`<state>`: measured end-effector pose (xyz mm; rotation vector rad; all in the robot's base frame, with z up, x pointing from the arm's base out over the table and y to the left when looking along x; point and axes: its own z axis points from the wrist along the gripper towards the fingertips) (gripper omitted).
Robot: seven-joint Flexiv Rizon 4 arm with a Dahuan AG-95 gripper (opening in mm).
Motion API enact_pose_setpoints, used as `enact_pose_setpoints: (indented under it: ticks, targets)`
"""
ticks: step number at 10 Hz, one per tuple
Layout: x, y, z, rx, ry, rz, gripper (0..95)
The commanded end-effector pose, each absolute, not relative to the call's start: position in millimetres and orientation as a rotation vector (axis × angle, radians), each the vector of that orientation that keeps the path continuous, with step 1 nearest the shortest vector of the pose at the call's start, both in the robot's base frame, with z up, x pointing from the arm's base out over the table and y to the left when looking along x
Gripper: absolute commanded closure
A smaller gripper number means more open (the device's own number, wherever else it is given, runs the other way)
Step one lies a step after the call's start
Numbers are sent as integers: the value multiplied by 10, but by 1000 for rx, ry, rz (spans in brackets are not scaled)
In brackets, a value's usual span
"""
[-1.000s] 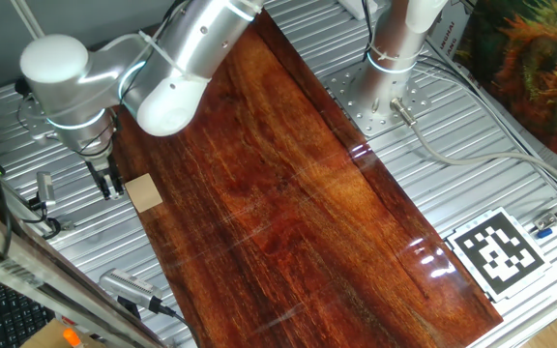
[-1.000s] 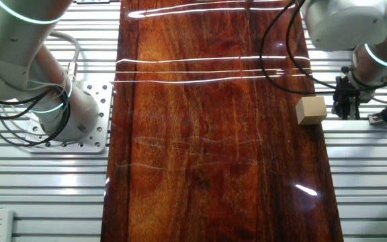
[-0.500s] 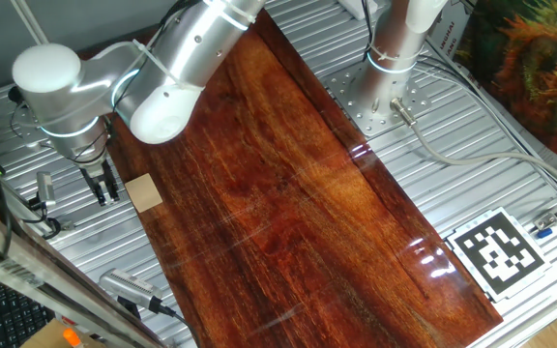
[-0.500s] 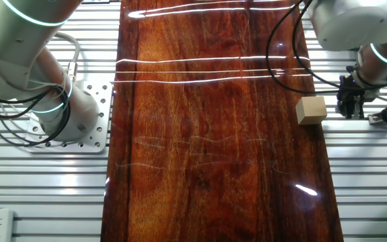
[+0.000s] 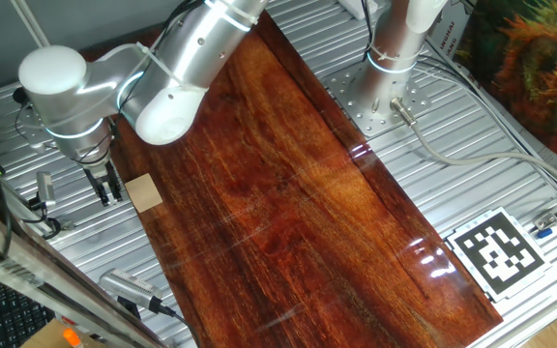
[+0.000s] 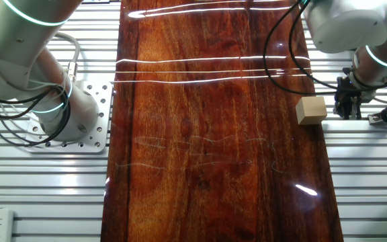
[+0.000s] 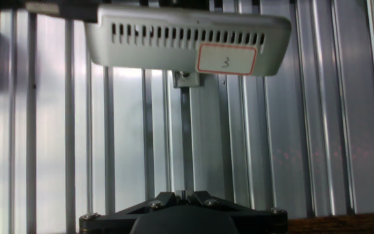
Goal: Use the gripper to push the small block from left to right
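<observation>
The small block (image 5: 144, 192) is a pale tan wooden cube at the left edge of the dark wooden board (image 5: 288, 203). It also shows in the other fixed view (image 6: 311, 110), at the board's right edge. My gripper (image 5: 107, 186) hangs just left of the block over the metal slats, a small gap apart, fingers pointing down. In the other fixed view the gripper (image 6: 347, 104) is to the block's right. In the hand view the gripper (image 7: 182, 194) shows its two black fingers pressed together with nothing between them. The block is out of the hand view.
A white upright post (image 5: 395, 48) on a round base stands at the back. A black-and-white printed marker (image 5: 496, 251) lies at the right. A grey vented box labelled 3 (image 7: 187, 45) lies ahead of the hand. A metal cylinder (image 5: 129, 288) lies near the front left.
The gripper drew slightly away from the block, then came back a little. The block has not moved.
</observation>
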<state>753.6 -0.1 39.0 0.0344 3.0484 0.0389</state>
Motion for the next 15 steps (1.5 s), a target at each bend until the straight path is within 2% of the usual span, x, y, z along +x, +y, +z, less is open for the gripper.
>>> enact_pose_setpoints:
  ticks: [1,15]
  targets:
    - [7538,2,393,34,3047,40,950]
    - [7502,19,242,25,3058,49,950]
